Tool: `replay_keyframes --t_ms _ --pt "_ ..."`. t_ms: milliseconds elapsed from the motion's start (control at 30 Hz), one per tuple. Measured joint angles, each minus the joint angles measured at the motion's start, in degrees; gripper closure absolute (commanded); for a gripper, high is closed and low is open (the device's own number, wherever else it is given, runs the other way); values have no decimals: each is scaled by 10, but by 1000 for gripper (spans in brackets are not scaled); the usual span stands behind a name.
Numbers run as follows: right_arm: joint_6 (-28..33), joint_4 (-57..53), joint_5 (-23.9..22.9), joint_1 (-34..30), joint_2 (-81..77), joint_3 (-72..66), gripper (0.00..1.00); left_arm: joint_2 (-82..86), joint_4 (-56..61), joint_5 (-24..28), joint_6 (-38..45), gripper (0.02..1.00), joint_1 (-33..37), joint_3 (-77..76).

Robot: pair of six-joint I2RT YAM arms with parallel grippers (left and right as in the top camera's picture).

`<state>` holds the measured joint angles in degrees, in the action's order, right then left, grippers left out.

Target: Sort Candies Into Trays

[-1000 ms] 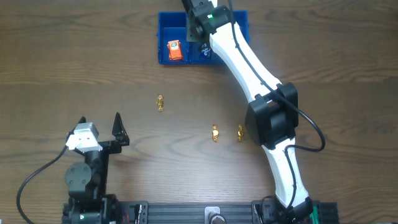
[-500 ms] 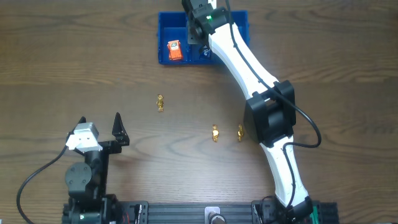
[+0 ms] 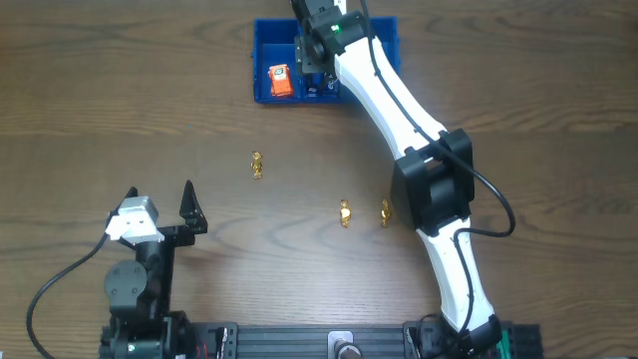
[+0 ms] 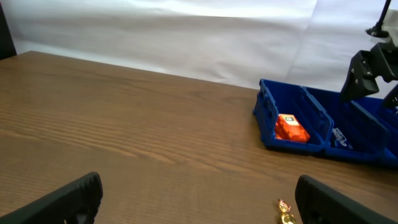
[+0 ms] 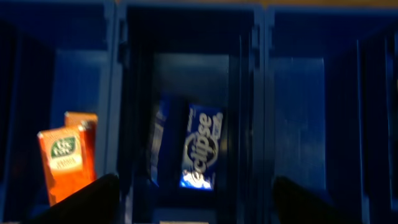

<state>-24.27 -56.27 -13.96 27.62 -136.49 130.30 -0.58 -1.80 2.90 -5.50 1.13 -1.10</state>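
A blue tray [image 3: 264, 40] with three compartments stands at the far middle of the table. An orange candy box [image 3: 280, 81] lies in its left compartment. Blue mint packs [image 5: 202, 154] lie in the middle compartment, and my right gripper [image 5: 196, 194] hangs open right above them with nothing between its fingers. Three gold-wrapped candies lie loose on the wood: one [image 3: 257, 165] left of centre, two [image 3: 345, 213] [image 3: 385, 211] beside the right arm. My left gripper [image 3: 159, 191] rests open and empty near the front left.
The right arm [image 3: 399, 110] stretches diagonally from the front right to the tray, passing close to the two right-hand gold candies. The tray's right compartment [image 5: 298, 112] looks bare. Open wood lies left of the tray.
The right gripper has barely moved and is still over the tray's middle compartment. The left arm and the loose candies have not moved.
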Motion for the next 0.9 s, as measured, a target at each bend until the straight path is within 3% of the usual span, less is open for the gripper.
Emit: replay_keyframes --t_ms 267,500,633,900 --pt "-3 -93 19 30 57 0 150 0 0 0 0 23 0 0" --pt "-63 -172 31 149 153 9 154 0 0 0 0 20 0 0" --pt "-109 -157 40 211 126 -9 159 0 0 0 0 20 0 0" --pt "-158 -134 48 229 -20 -19 167 0 0 0 0 23 0 0"
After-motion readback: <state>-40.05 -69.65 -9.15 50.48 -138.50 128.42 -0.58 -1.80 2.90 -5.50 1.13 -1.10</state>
